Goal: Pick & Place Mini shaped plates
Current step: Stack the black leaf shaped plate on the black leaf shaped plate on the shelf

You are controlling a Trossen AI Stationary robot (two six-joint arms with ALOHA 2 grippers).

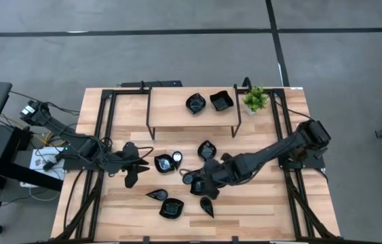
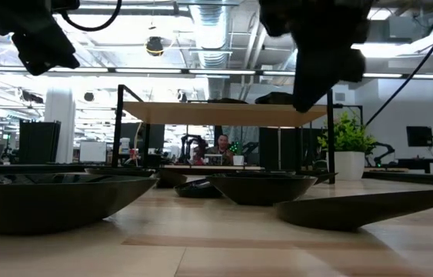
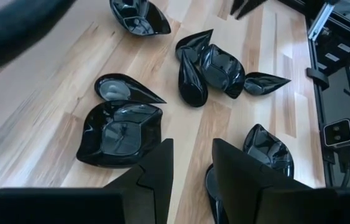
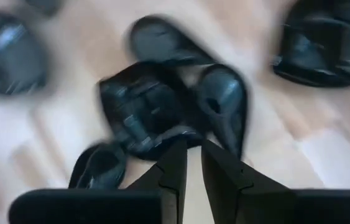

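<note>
Plates are lying scattered on the wooden table [image 1: 272,203]: nine mini shaped plates [image 1: 171,208] on the tabletop, two more [image 1: 195,103] sitting on the raised shelf [image 1: 170,118] beside a potted plant [image 1: 255,99]. Left gripper [image 1: 138,166] is hovering with fingers [image 3: 156,171] slightly apart and empty, a square plate [image 3: 124,134] just ahead. Right gripper [image 1: 201,181] is hanging over a tight cluster [image 4: 162,112], its fingers [image 4: 221,171] nearly together, holding nothing.
</note>
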